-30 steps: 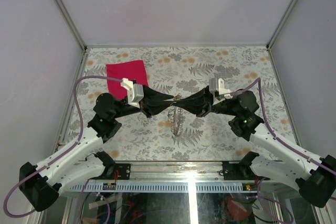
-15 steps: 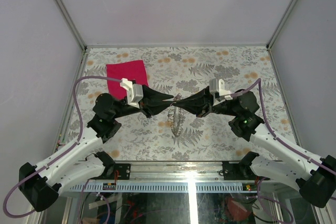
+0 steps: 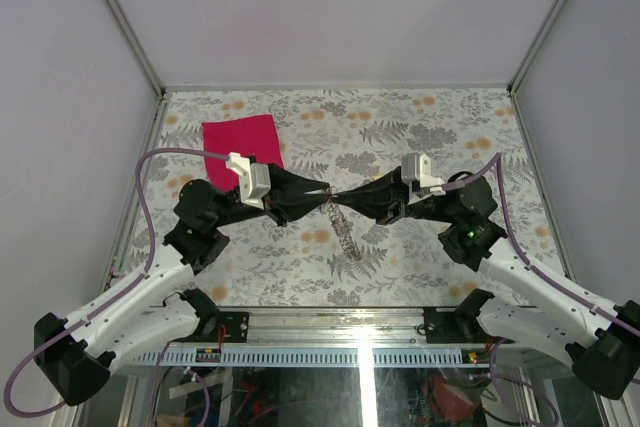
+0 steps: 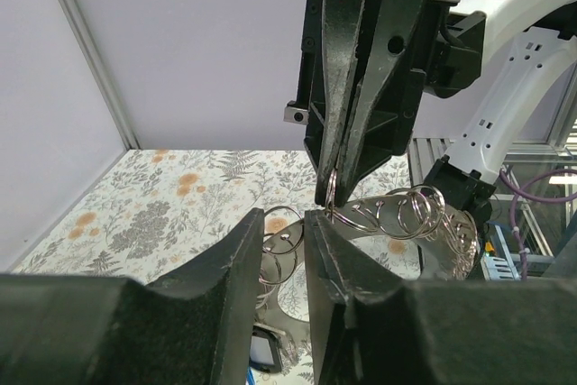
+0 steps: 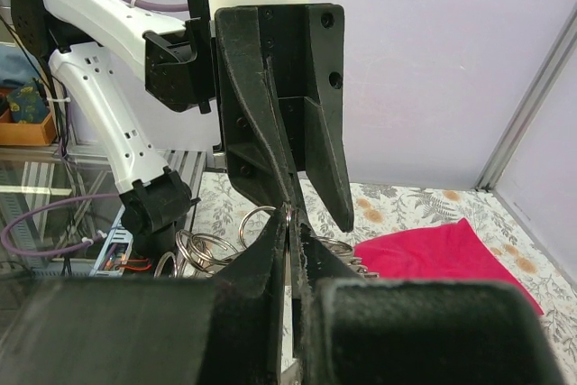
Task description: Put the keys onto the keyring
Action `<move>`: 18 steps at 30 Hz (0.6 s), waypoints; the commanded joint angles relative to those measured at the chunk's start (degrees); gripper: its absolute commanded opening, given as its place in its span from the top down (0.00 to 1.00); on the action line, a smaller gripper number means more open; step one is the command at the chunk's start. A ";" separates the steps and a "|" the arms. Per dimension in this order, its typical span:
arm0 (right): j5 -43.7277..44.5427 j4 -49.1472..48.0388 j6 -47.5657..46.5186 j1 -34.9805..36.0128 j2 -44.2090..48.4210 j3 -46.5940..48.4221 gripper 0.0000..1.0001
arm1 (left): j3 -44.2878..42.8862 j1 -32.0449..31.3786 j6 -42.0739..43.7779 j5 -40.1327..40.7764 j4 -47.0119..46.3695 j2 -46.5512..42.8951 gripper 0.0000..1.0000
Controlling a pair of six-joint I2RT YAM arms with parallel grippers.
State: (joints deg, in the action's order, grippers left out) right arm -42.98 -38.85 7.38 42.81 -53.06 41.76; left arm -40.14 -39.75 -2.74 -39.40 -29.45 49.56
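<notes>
Meeting tip to tip, the left gripper (image 3: 321,190) and the right gripper (image 3: 340,197) hang above the flowered surface (image 3: 430,137), off to the right of the pink-red cloth (image 3: 242,147) and a little nearer the arm bases than it is. The right jaws are pinched together on the top loop of the keyring (image 3: 343,228), whose linked silvery rings dangle below that spot, also right of the cloth. The left jaws stand slightly apart, with that same loop right at their tips.
</notes>
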 commanded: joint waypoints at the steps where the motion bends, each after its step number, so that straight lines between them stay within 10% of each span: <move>1: 2.73 -3.78 -1.83 0.43 1.95 1.13 1.00 | -0.74 -0.52 1.31 -0.33 -0.24 -0.99 0.73; 18: 2.66 -4.04 -1.68 0.42 2.03 0.78 1.00 | -0.90 -0.51 1.65 -0.72 0.08 -1.27 0.69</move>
State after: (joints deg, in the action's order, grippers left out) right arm -41.43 -38.52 6.46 42.81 -52.47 41.76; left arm -40.14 -40.07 -1.39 -39.48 -26.94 48.51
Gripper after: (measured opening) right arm 0.018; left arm 0.306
